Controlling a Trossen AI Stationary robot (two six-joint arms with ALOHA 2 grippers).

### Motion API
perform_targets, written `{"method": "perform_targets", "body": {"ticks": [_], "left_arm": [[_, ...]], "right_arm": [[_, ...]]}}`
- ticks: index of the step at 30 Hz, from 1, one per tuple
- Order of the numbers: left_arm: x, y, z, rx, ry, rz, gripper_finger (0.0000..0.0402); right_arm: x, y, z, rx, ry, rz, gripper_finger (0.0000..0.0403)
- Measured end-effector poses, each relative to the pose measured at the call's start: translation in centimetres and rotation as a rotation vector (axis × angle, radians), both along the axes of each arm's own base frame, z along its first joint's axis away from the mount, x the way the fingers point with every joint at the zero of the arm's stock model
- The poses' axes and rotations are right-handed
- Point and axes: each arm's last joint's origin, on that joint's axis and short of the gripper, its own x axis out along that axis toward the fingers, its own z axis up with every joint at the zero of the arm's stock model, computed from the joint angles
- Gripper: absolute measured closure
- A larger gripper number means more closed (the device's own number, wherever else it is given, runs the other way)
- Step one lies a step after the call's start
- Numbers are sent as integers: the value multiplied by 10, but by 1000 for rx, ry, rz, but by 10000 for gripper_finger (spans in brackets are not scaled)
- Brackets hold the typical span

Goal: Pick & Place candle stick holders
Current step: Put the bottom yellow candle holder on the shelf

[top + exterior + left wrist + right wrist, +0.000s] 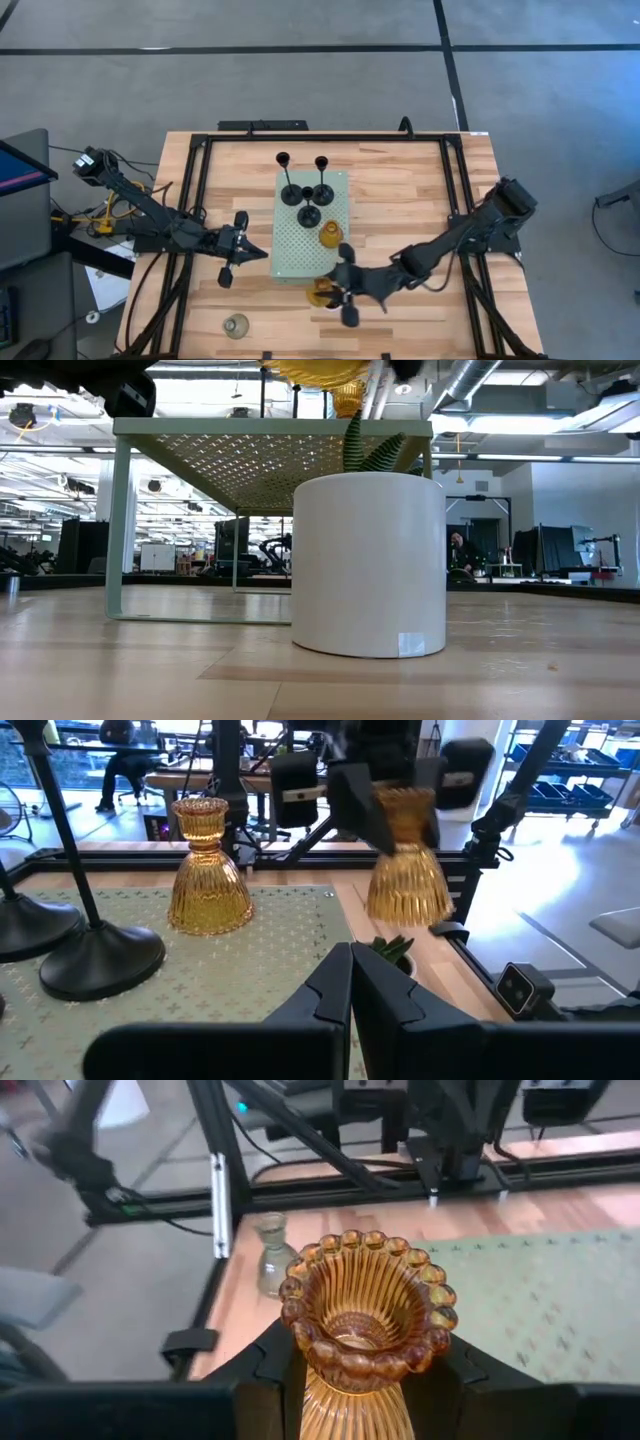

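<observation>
Amber ribbed glass candle holder [362,1320], flared and beaded at the rim, sits clamped by its neck between the fingers of the right hand [335,291], lifted off the wooden table [400,210] at the near edge of the pale green perforated board [300,245]; the low view shows it hanging above the board's top. Beneath that corner stands a white cylindrical pot with green leaves [369,560]. Off to the near left of the table, a small clear-grey glass holder [236,325] stands alone, still to be collected.

Left of the board, the left hand [236,252] waits with its fingers pressed together, gripping nothing. A second amber glass holder [330,235] already stands on the board, and behind it a cluster of black metal candlestick holders [305,190] with round bases and thin stems occupies the far end.

The step in hand appears to be carrying the second amber piece to the board. The next move likely calls for shifting it over a bare patch beside its twin, lowering it upright, and letting go without nudging the neighbour.
</observation>
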Motion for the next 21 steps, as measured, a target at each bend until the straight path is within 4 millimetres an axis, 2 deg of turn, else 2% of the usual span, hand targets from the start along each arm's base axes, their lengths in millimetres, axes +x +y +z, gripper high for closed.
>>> {"method": "perform_targets", "body": {"ticks": [2, 7, 12, 21], "left_arm": [[0, 0, 0, 0, 0, 0, 394], [0, 0, 0, 0, 0, 0, 394], [0, 0, 0, 0, 0, 0, 394], [0, 0, 0, 0, 1, 0, 394]], "right_arm": [[11, 3, 1, -39, 4, -6, 292], [36, 2, 19, -57, -51, -59, 292], [56, -7, 21, -76, -58, -137, 292], [65, -23, 12, -57, 3, -201, 292]]}}
